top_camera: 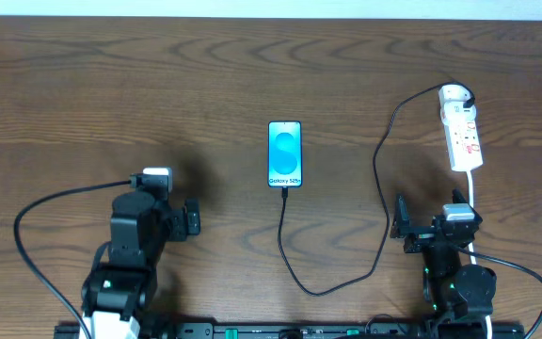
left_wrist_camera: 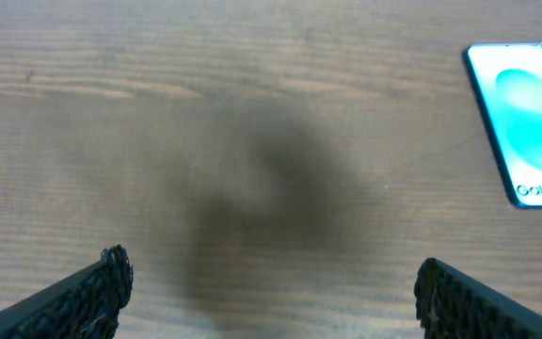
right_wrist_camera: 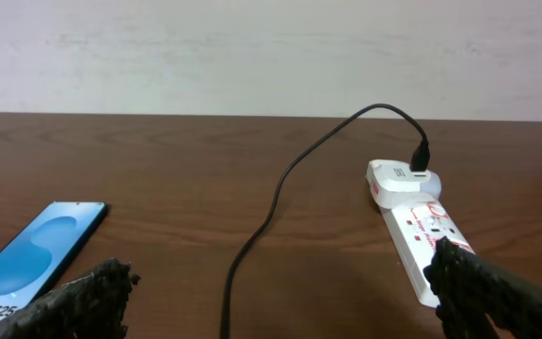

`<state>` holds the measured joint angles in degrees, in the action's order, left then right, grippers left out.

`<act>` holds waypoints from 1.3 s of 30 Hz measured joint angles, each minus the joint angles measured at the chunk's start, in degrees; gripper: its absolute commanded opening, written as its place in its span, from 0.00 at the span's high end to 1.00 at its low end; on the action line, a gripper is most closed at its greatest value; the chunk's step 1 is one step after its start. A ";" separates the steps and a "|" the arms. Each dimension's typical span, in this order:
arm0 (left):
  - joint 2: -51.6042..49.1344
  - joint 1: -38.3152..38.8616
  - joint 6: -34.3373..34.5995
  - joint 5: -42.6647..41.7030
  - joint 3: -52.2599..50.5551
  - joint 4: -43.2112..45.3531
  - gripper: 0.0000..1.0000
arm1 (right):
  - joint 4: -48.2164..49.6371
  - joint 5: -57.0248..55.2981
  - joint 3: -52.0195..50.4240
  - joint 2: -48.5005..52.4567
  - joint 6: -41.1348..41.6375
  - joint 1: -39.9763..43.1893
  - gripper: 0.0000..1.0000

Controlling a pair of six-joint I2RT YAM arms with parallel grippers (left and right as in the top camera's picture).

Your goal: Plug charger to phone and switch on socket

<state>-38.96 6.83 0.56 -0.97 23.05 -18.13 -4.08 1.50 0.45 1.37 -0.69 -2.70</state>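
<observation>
We are seeing the phone (top_camera: 285, 153) lying screen-up at the centre of the overhead frame, on the brown wooden surface (top_camera: 111, 85). The charger (top_camera: 281, 235) is meeting the phone's lower edge with its tip. From there it is looping down, right and up to a white adapter (right_wrist_camera: 401, 179) sitting in the top end of the socket (top_camera: 463, 137), which is lying at the upper right. The socket's white cord (top_camera: 475, 198) is running down toward the right arm. The left end effector (top_camera: 194, 218) is hanging at the lower left, well apart from the phone, jaws spread wide and gripping nothing. The right end effector (top_camera: 403, 226) is hovering at the lower right, below the socket, likewise spread wide and empty, just beside the charger's rising stretch.
</observation>
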 measured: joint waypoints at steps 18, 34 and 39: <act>22.73 0.00 -1.42 -1.31 -10.69 5.55 0.02 | 0.00 -0.02 0.00 0.00 0.00 0.00 0.01; 32.30 0.00 -3.61 -3.65 -22.71 21.29 0.02 | 0.00 -0.02 0.00 0.00 0.00 0.00 0.01; 34.53 0.00 -3.61 -2.89 -22.60 17.88 0.02 | 0.04 -0.02 0.00 0.00 -0.02 0.00 0.01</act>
<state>-4.43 6.83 -3.05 -3.86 0.45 -0.25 -4.03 1.48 0.45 1.37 -0.71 -2.70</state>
